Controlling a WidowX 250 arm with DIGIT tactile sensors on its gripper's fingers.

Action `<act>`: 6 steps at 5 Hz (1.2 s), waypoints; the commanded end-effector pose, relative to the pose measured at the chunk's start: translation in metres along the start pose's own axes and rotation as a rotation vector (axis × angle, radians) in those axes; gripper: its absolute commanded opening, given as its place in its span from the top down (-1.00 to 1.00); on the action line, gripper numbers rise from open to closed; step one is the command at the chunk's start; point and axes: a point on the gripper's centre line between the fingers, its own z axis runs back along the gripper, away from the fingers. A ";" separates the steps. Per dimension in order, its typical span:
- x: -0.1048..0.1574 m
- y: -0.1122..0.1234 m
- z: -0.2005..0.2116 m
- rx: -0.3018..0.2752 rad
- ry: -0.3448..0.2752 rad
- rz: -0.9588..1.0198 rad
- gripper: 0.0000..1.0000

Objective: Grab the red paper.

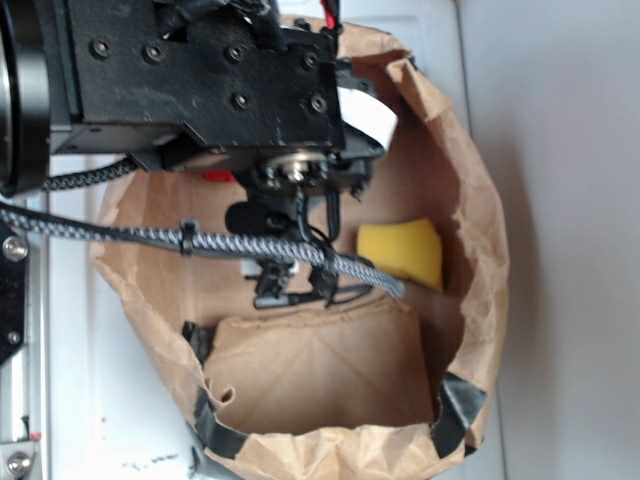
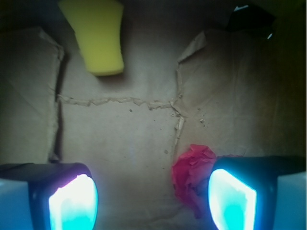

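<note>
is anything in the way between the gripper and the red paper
Nothing visible. In the wrist view the red paper lies on the bag floor just inside the right finger of the open gripper. The yellow sponge sits well off at the far side.

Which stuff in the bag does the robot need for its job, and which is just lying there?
Needed:
- red paper, beside the right-hand fingertip
- gripper, jaws open

Just lying about:
- yellow sponge
- brown paper bag, which holds everything
</note>
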 end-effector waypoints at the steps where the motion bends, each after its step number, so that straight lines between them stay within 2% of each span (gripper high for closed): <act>1: -0.002 0.024 0.004 0.050 -0.058 -0.024 -1.00; 3: 0.000 0.033 -0.011 0.105 -0.089 -0.023 -1.00; 5: 0.013 0.031 -0.024 0.126 -0.104 0.006 -1.00; 6: 0.015 0.030 -0.035 0.158 -0.107 0.003 -1.00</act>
